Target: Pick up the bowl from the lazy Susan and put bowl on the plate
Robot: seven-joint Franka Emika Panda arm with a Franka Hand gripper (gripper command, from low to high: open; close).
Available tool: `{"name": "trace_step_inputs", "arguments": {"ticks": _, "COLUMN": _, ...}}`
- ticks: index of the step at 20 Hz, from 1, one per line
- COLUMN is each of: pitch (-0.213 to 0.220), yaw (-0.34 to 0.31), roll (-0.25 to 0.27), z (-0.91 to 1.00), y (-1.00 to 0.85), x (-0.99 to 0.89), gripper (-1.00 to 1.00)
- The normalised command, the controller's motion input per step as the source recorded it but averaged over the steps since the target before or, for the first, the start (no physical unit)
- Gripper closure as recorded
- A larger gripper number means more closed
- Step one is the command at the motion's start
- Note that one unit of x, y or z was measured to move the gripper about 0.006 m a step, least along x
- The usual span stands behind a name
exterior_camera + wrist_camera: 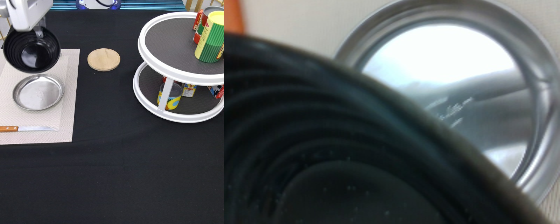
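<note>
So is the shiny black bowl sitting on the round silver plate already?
No, the glossy black ribbed bowl hangs tilted at the gripper, toward the exterior view's top from the round silver metal plate, which lies bare.

The black bowl (314, 165) fills much of the view, its ribbed inner walls close up. Past its rim lies the silver plate (449, 60), on a pale mat (299, 25).
</note>
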Motion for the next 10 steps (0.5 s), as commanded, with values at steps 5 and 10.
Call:
{"name": "trace_step_inputs", "arguments": {"ticks": 5, "pitch": 0.088, "yaw": -0.209, "roll": 0.0, "z": -0.41, "y": -0.35, "x": 0.25, "gripper": 1.0}}
{"name": "trace_step_inputs", "arguments": {"ticks": 10, "pitch": 0.144, "yaw": -0.141, "roll": -0.016, "z": -0.33, "y": -0.14, "x": 0.48, "gripper": 1.0}}
